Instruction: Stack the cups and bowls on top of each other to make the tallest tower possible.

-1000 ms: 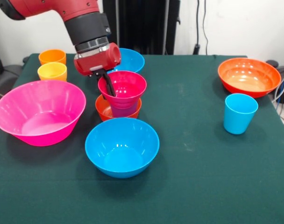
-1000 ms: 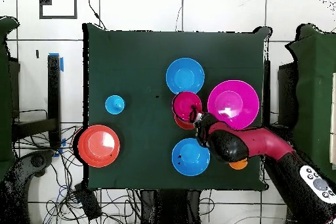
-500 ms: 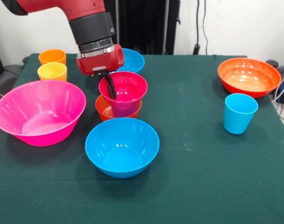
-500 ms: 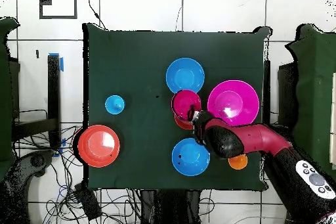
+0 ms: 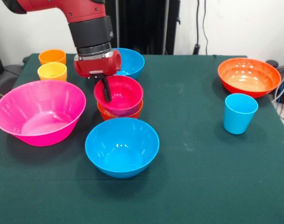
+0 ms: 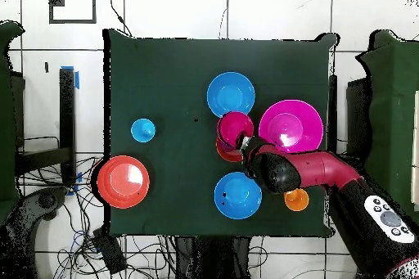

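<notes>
Reaching down: the gripper (image 5: 104,88) sits at the rim of the magenta-red bowl (image 5: 121,94), one dark finger (image 5: 106,89) inside the bowl against its wall; the other finger is hidden, so whether they clamp the rim cannot be told.
Magenta-red bowl: tilted above the small orange bowl (image 5: 118,112), only a purple band showing between them; landmark for the rest.
Near blue bowl (image 5: 122,146): just in front of the magenta-red bowl, toward the camera in the front view.
Far blue bowl (image 5: 130,62): behind the magenta-red bowl, partly hidden by the arm (image 5: 88,28).
Large pink bowl (image 5: 38,111): beside the magenta-red bowl, on the picture's left in the front view.
Yellow cup (image 5: 52,71): behind the pink bowl, upright.
Orange cup (image 5: 52,56): just behind the yellow cup.
Wide orange-red bowl (image 5: 248,76): well apart from the magenta-red bowl, at the table's (image 5: 202,177) opposite side.
Light blue cup (image 5: 239,113): upright, just in front of the orange-red bowl.
</notes>
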You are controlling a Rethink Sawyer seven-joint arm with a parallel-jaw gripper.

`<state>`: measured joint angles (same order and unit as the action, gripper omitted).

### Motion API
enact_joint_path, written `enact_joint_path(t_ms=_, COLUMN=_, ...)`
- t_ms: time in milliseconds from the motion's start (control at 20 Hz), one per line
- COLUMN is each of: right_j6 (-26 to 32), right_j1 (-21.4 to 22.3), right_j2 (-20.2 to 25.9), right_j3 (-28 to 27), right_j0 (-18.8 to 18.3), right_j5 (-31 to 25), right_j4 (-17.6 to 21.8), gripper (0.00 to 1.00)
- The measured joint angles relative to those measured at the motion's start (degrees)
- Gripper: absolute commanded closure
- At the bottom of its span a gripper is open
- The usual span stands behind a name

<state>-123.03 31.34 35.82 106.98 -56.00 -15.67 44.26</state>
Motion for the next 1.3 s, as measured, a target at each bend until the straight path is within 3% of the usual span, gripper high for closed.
enact_joint_path(t_ms=700, right_j6=0.0, right_j1=3.1, right_j2=-7.7, right_j3=-0.2, right_j0=1.4, right_j5=-5.2, right_j4=-1.1, gripper=1.0)
enact_joint_path(t_ms=1100, right_j6=0.0, right_j1=5.1, right_j2=-10.7, right_j3=1.7, right_j0=1.4, right_j5=-16.7, right_j4=-3.8, gripper=1.0)
enact_joint_path(t_ms=1300, right_j6=0.0, right_j1=5.4, right_j2=-10.7, right_j3=2.3, right_j0=1.4, right_j5=-19.2, right_j4=-4.2, gripper=1.0)
